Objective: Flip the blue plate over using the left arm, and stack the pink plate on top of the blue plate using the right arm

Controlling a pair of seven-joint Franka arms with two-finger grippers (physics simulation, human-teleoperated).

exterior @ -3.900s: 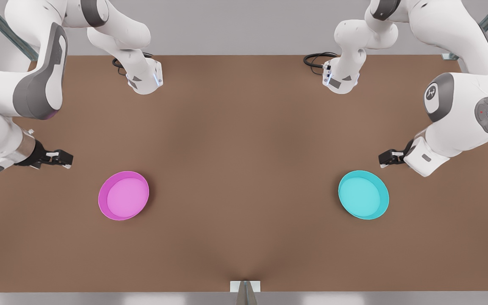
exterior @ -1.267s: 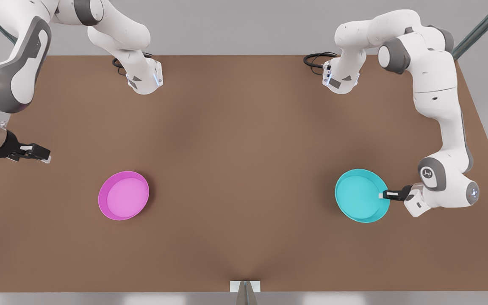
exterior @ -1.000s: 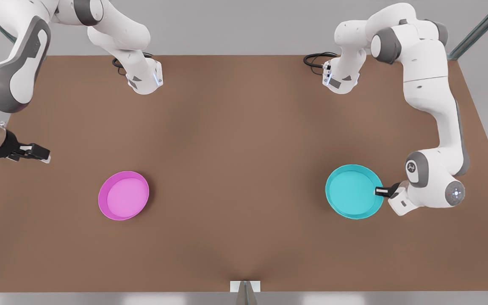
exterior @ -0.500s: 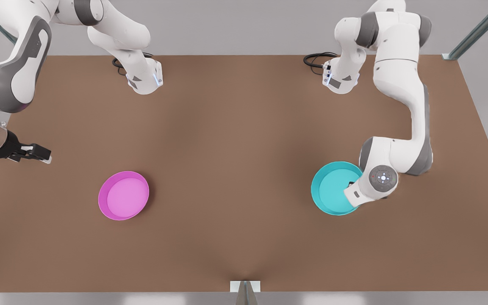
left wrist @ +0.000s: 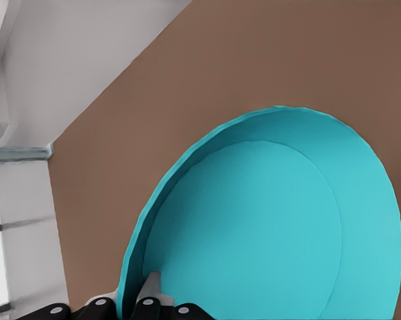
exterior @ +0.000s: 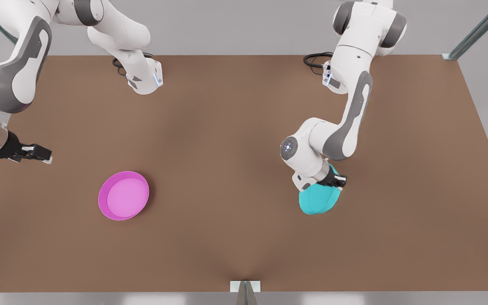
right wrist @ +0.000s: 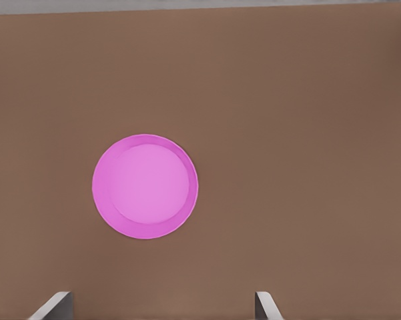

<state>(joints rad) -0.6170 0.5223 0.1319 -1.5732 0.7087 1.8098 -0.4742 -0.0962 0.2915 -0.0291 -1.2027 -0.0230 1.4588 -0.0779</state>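
Observation:
The blue plate [exterior: 318, 201] hangs tilted above the table on the front view's right, its smooth underside turned toward the front camera. My left gripper [exterior: 336, 181] is shut on its rim. In the left wrist view the blue plate [left wrist: 267, 227] looms close, its rim pinched between my fingers [left wrist: 150, 288] of the left gripper [left wrist: 130, 299]. The pink plate [exterior: 123, 195] lies rim up on the table at the front view's left. My right gripper [exterior: 42, 155] waits open, above and to the left of it. The right wrist view looks down on the pink plate [right wrist: 145, 187].
The brown table [exterior: 227, 140] stretches between the two plates. Both arm bases stand at the back edge, with a black cable loop [exterior: 317, 59] by the one on the front view's right. A small metal bracket [exterior: 245, 286] sits at the front edge.
My left arm has swung toward the front view's left with the blue plate, turning it from rim up to tilted with the underside showing. The right arm and pink plate have stayed still.

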